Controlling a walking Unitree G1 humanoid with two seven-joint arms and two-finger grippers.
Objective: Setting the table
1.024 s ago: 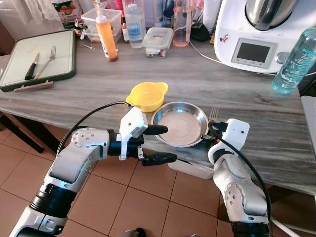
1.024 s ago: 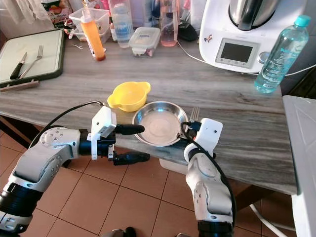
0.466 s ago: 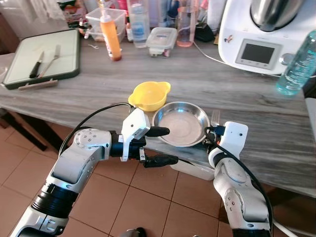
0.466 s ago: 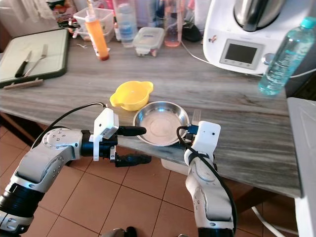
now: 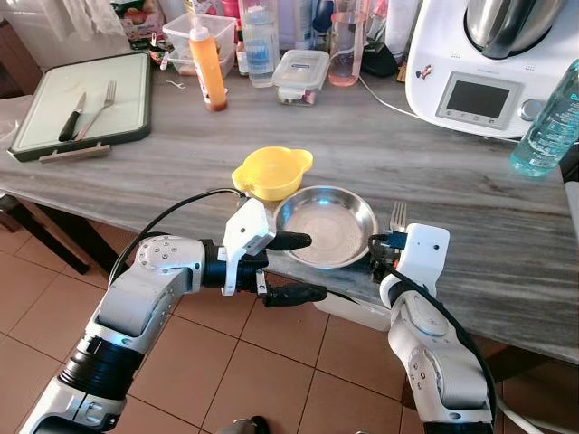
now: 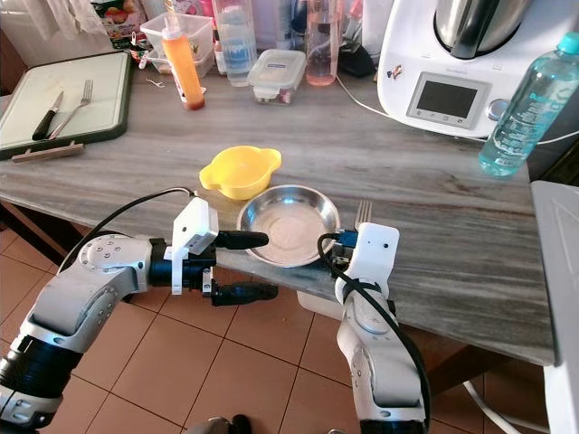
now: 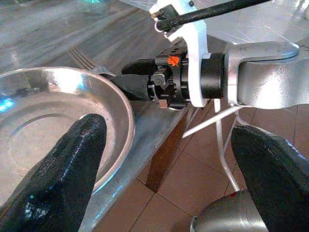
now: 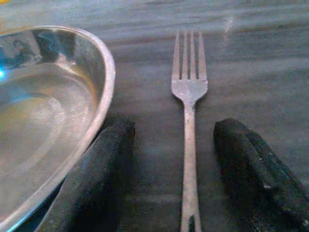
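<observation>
A steel plate sits near the table's front edge, with a yellow bowl touching its far left rim. A fork lies flat on the table just right of the plate, tines pointing away. My right gripper is open at the table edge, one black finger on each side of the fork's handle, neither touching it. My left gripper is open in front of the plate's left rim, its upper finger over the table edge and its lower finger below it.
A green-rimmed cutting board at the back left holds a knife and another fork. An orange sauce bottle, containers, a white kitchen machine and a water bottle line the back. A white box stands under the table.
The camera view has shifted a little. My right wrist has drawn back slightly toward the table edge along the fork. The left gripper holds the same pose by the plate.
</observation>
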